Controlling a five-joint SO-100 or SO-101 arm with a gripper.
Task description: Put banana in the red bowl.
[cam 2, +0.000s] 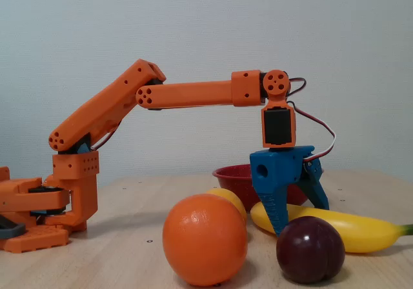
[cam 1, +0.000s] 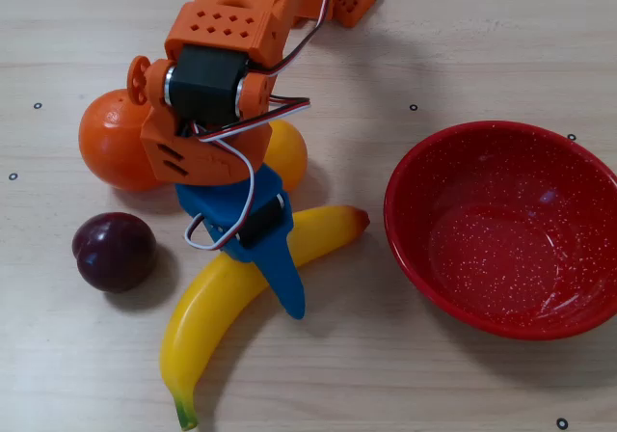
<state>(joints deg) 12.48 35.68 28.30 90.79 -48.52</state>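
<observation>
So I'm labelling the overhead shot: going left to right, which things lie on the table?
Dark plum → orange → banana → red bowl. The small yellow fruit, mostly hidden under the arm, is left out.

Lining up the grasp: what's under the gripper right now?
The banana's middle lies under the open gripper, its fingers astride it. Part of a yellow fruit shows behind; the arm covers the rest. Contact can't be seen.
</observation>
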